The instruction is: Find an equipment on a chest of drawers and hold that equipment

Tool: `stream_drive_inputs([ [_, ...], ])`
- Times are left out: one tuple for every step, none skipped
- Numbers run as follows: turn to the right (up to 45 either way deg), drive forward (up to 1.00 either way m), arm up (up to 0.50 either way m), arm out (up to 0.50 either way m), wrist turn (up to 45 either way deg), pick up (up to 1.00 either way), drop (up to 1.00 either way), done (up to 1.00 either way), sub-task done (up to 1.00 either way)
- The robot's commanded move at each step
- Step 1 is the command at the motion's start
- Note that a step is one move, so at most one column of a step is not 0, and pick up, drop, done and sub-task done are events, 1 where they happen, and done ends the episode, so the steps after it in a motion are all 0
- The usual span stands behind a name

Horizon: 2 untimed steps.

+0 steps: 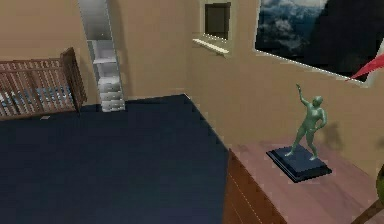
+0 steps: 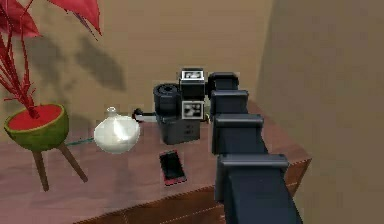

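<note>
Statue (image 1: 308, 125) in forward view; claw (image 2: 148, 114) near white vase (image 2: 117, 133) in arm side view, its hold impossible to tell.

This is a home, maybe a child's bedroom. A wooden baby cot (image 1: 40, 88) stands at the left of the forward view on a dark blue floor (image 1: 120, 160). At the lower right a green statue (image 1: 308, 125) stands on a wooden chest of drawers (image 1: 325, 203)

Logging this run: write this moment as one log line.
gripper: near vase, hold unclear | phone: flat on dresser, beside arm
</note>
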Motion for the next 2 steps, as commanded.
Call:
stream_drive_inputs([
  [0.0,0.0,-0.28,0.0,0.0,0.0,0.0,0.0,0.0],
  [0.0,0.0,0.0,0.0,0.0,1.0,0.0,0.0,0.0],
])
